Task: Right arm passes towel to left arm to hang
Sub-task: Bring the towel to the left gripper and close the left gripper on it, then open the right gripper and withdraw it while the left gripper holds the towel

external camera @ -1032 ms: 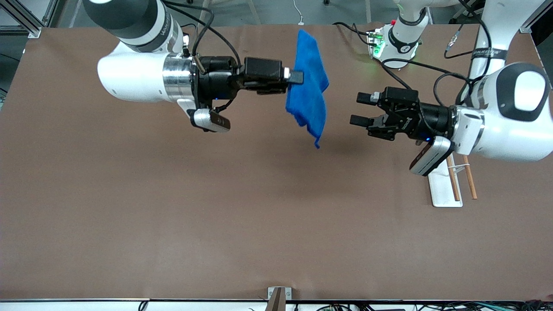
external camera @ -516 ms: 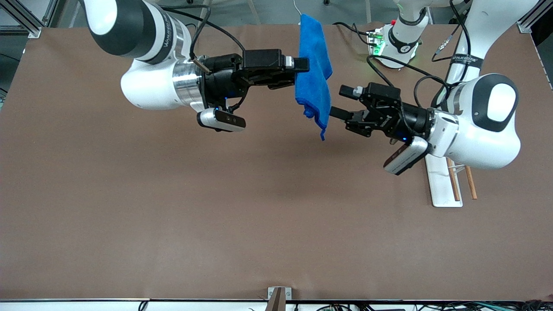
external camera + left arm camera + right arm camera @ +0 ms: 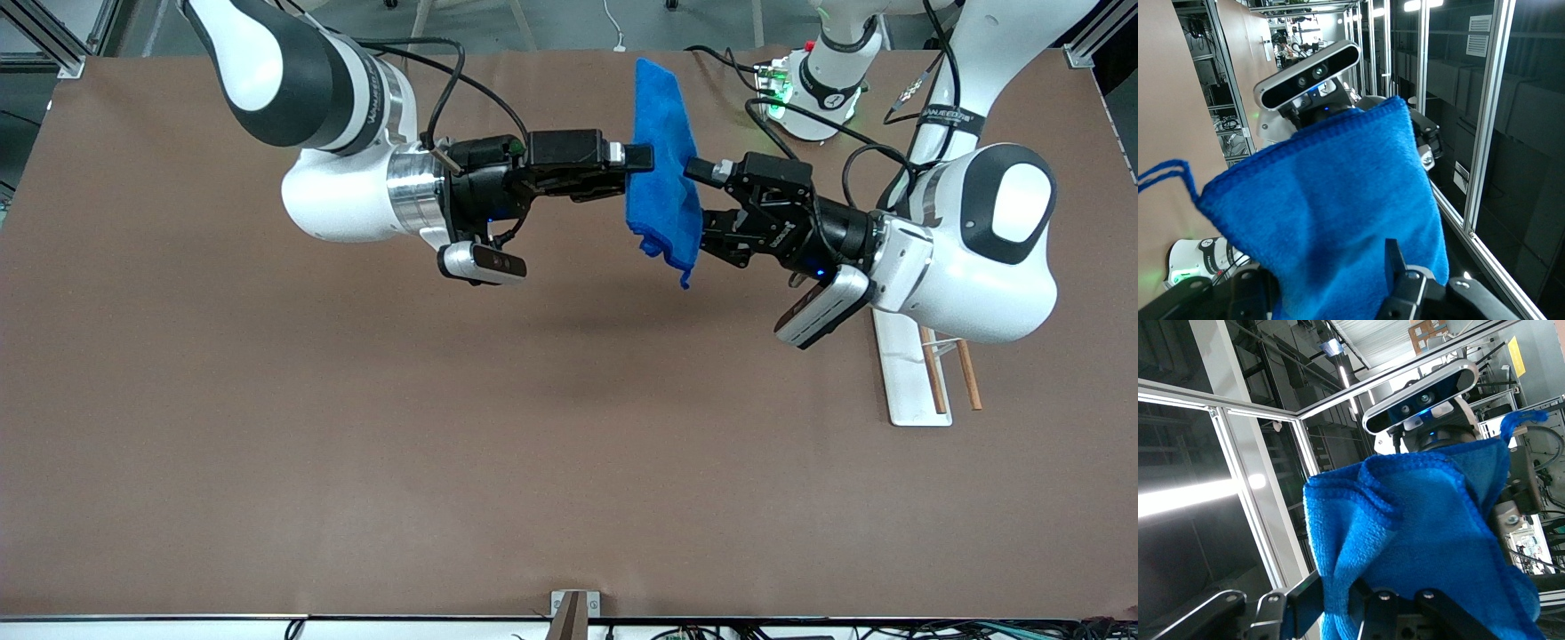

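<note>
The right gripper (image 3: 636,158) held the towel (image 3: 663,173) in the air over the desk (image 3: 356,427), toward the robots' bases, its jaws clamped shut on the cloth's edge. The blue towel hung down from that grip, a loose thread (image 3: 1165,175) trailing from one corner. The left gripper (image 3: 702,204) met the towel from the left arm's end; its jaws stood apart, straddling the cloth, one finger (image 3: 1395,263) lying against the fabric. Whether they pressed the towel could not be told.
</note>
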{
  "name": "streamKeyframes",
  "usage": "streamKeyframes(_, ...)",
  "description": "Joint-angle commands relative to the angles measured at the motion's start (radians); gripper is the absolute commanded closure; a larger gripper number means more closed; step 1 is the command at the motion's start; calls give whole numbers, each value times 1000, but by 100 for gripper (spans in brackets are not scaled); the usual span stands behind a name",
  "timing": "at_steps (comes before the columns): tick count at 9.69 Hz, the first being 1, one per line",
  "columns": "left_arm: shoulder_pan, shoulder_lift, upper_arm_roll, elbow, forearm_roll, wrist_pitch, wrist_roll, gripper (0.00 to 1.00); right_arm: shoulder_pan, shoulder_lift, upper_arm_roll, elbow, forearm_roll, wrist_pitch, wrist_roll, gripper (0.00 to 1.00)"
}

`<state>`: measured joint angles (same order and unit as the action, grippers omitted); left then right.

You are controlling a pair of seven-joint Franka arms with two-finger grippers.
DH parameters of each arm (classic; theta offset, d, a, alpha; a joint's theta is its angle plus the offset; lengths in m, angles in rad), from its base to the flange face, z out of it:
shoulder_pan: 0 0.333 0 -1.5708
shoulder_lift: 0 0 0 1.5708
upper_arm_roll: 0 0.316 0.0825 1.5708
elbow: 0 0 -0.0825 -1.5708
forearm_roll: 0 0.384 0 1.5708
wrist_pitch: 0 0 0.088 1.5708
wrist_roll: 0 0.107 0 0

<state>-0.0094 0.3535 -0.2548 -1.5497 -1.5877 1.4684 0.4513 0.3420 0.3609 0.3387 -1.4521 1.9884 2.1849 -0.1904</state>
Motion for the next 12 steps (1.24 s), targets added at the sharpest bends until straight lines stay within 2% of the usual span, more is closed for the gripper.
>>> streamKeyframes(1, 26, 2, 0, -29, 8, -37, 30, 65, -5, -7, 9, -13, 30, -1, -27, 99)
streamKeyframes(2, 37, 2, 0, -27, 26, -42, 30, 70, -5, -5, 9, -13, 32, -1, -26, 98)
streamKeyframes(4, 57, -1, 0, -21, 66, -42, 30, 91, -6, -5, 9, -13, 32, -1, -20, 96)
streamKeyframes(5, 65, -1, 0, -20, 81, -43, 33, 98, -8, -5, 9, -13, 30, 1, -17, 60)
streamKeyframes(6, 69, -1, 5, 5, 136, -43, 36, 99, -15, -6, 3, -22, 20, 6, -20, 1)
streamKeyframes(7, 83, 1, 3, 17, 158, -43, 35, 100, -20, -10, -15, -43, 15, 6, -23, 0)
streamKeyframes(10, 86, 1, 8, 19, 166, -48, 35, 100, -26, -23, -81, -137, -187, 3, -21, 0)
streamKeyframes(11, 88, 1, 14, 19, 199, -46, 35, 100, -26, -25, -101, -183, -224, 3, -21, 0)
streamKeyframes(12, 101, 4, 17, 20, 265, -46, 33, 100, -28, -31, -125, -233, -303, 4, -21, 0)
